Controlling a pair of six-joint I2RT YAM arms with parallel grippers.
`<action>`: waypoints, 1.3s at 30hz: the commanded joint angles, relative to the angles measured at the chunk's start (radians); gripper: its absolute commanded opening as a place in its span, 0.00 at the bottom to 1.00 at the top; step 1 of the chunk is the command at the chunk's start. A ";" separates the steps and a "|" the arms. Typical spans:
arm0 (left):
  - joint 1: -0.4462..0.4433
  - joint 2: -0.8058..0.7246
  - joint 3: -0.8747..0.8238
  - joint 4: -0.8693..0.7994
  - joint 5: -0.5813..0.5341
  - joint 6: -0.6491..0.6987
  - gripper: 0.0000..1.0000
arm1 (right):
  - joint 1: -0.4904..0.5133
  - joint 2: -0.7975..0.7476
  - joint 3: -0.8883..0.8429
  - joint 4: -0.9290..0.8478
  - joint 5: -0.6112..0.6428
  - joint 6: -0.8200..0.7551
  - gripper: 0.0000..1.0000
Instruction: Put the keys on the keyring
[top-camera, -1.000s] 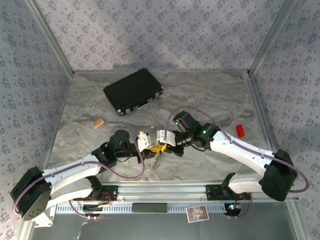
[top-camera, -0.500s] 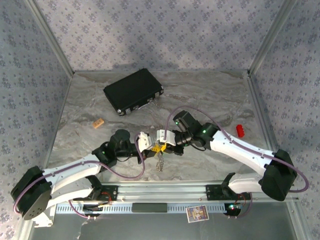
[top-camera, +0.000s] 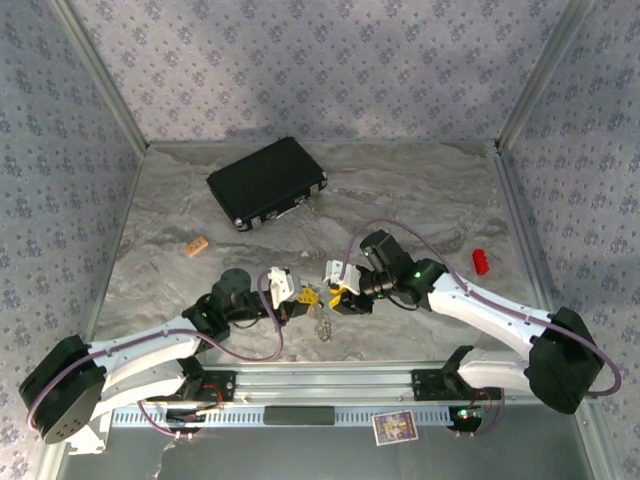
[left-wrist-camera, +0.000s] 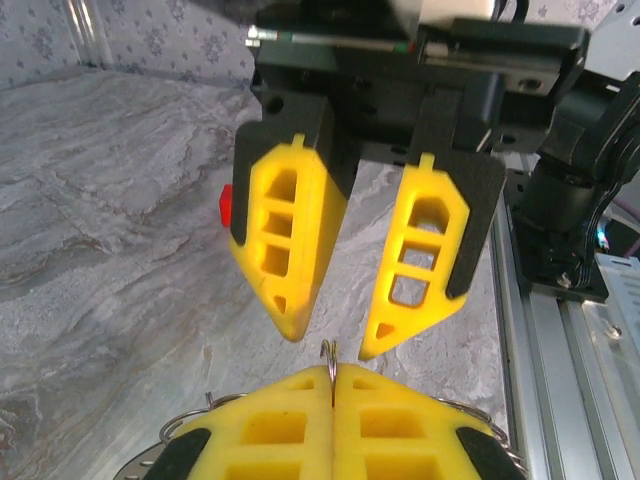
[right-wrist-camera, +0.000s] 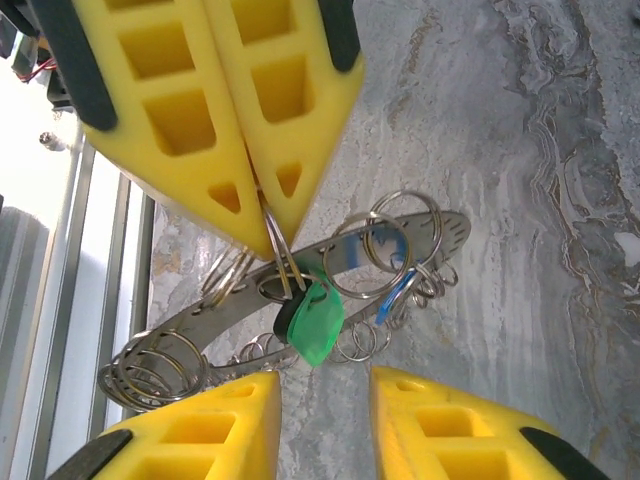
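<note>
Keyring (right-wrist-camera: 345, 255) hangs from the left end effector (right-wrist-camera: 268, 238), whose yellow fingers (right-wrist-camera: 180, 130) are pressed together on one of the small wire loops (right-wrist-camera: 150, 368) along the ring's rim. In the right wrist view they come down from the upper left, with the pinched loop right at their tips. Below them the flat grey band slants from lower left to upper right of that frame. Its long axis therefore lies across the gap of the right end effector (right-wrist-camera: 325, 382), which stands open at the bottom edge with nothing in its grasp. The ring sits just beyond that open gap, toward the top of the frame and apart from it.

The green key (right-wrist-camera: 315, 322) dangles beside the pinched loop near the centre, the closest thing to the open end effector. The blue key (right-wrist-camera: 397, 292) shows as a thin sliver to its right among the loops. Whether either is fully threaded on I cannot tell. Since the left arm has the ring, I judge the next move falls to the right arm, reaching straight ahead for the green tag.

From above, the two arms meet at lower centre over the marbled tabletop (top-camera: 420, 190). A black case (top-camera: 266, 182) lies upper left and a red piece (top-camera: 480, 261) sits at right, both well apart, inside patterned walls (top-camera: 300, 70)
</note>
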 joint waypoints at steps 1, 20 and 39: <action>0.001 -0.027 -0.004 0.117 -0.002 -0.033 0.00 | 0.009 0.014 -0.017 0.066 -0.026 0.044 0.32; 0.003 -0.078 -0.024 0.134 -0.025 -0.046 0.00 | 0.038 0.076 -0.033 0.209 -0.069 0.100 0.29; 0.003 -0.109 -0.017 0.046 -0.042 -0.023 0.00 | 0.022 -0.016 -0.001 0.094 -0.021 0.045 0.00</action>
